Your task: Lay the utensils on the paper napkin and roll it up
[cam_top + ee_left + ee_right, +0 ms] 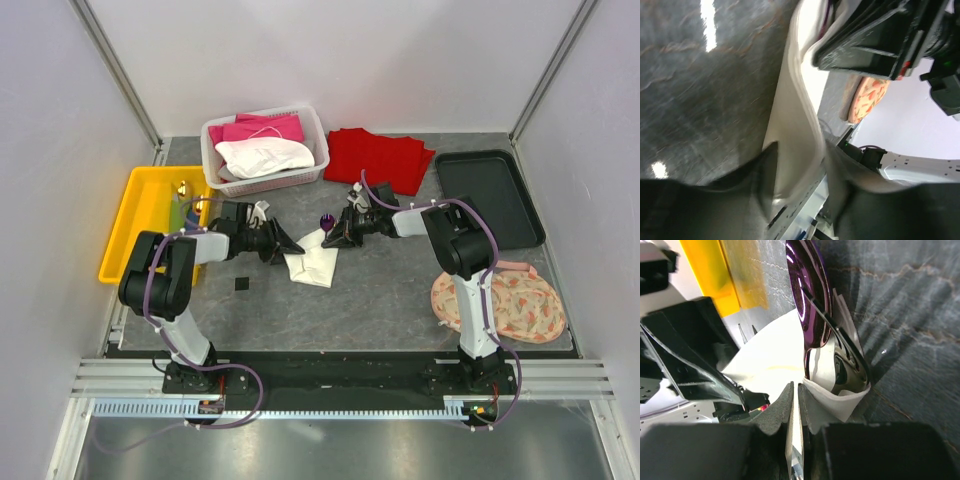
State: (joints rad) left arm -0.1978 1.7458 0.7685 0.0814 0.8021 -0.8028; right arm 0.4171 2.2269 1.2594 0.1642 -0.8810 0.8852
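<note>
The paper napkin (pixel 313 264) is thin, matt, creased paper, the purple spoon (pixel 807 305) is glossy and mirror-smooth, and the desk (pixel 400 290) is smooth, grey, marbled stone-look.

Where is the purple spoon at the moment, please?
In the top view the purple spoon sits near the middle of the table, at the far edge of the paper napkin, just beyond the right hand and right of the left hand.

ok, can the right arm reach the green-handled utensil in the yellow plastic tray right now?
Probably not. The right gripper is pinching the off-white paper napkin, and the left arm lies between it and the yellow tray holding the green-handled utensil.
</note>
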